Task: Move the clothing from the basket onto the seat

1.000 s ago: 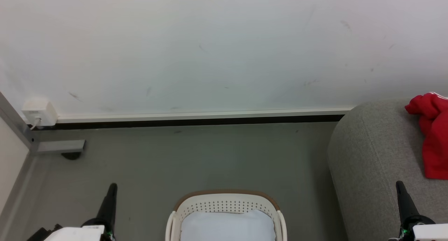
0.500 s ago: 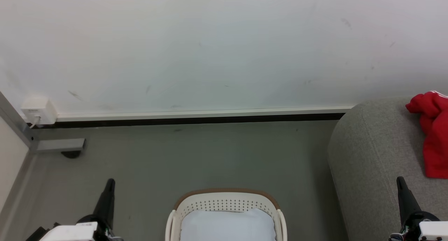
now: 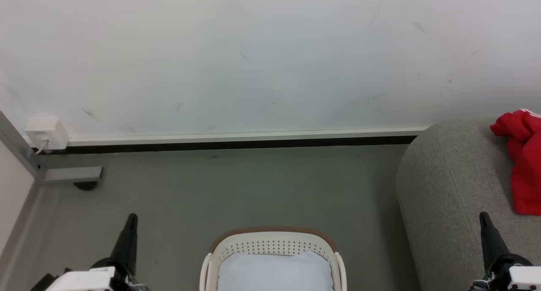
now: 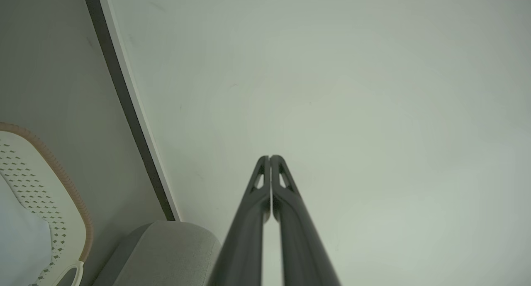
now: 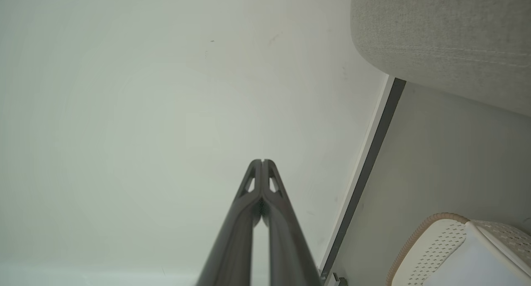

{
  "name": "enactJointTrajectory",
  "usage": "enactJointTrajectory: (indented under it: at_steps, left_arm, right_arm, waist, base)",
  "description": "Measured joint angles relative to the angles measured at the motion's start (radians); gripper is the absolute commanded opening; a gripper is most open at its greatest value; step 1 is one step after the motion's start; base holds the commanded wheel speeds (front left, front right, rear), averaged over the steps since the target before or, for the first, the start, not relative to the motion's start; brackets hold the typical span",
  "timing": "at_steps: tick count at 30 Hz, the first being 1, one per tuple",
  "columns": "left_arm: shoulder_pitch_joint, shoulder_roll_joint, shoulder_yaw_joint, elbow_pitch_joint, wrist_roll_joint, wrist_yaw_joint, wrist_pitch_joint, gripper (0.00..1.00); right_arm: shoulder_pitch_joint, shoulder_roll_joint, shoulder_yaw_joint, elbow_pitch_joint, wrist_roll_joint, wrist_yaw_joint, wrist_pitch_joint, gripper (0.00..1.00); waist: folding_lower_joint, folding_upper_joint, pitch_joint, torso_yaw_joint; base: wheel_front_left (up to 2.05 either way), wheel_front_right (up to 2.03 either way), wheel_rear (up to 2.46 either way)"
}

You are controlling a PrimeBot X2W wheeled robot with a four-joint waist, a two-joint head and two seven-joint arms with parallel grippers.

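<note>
Red clothing (image 3: 524, 164) with a white stripe lies on the grey seat (image 3: 448, 185) at the right edge of the head view. The off-white basket (image 3: 274, 244) with a brown rim stands on the floor at bottom centre; a pale white pad (image 3: 274, 272) lies inside it. My left gripper (image 3: 132, 218) points up at lower left, shut with nothing in it, left of the basket. My right gripper (image 3: 483, 216) is shut over the seat's front, below the clothing. The wrist views show each gripper (image 4: 269, 157) (image 5: 262, 161) with fingertips pressed together against the wall, plus the basket (image 4: 49, 169) (image 5: 431, 244) and seat (image 4: 166, 248) (image 5: 439, 41).
A white wall (image 3: 253, 58) with a dark skirting strip (image 3: 236, 145) runs behind the grey floor (image 3: 236, 189). A white socket box (image 3: 45, 132) and a grey metal leg with a caster (image 3: 74, 177) stand at the left. A pale panel edge (image 3: 12, 185) lines the far left.
The head view has shifted slightly. The left gripper has drifted a little left and up in the picture; the right one has also drifted up a little. Both remain shut.
</note>
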Motion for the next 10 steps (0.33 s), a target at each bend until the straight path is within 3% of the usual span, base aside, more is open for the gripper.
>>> enactJointTrajectory:
  at_steps: [10]
  left_arm:
    - [0.000, 0.000, 0.000, 0.000, 0.000, 0.000, 0.000, 0.00]
  right_arm:
    - [0.000, 0.000, 0.000, 0.000, 0.000, 0.000, 0.000, 0.00]
  waist:
    - [0.0000, 0.0000, 0.000, 0.000]
  base:
    - [0.00, 0.00, 0.00]
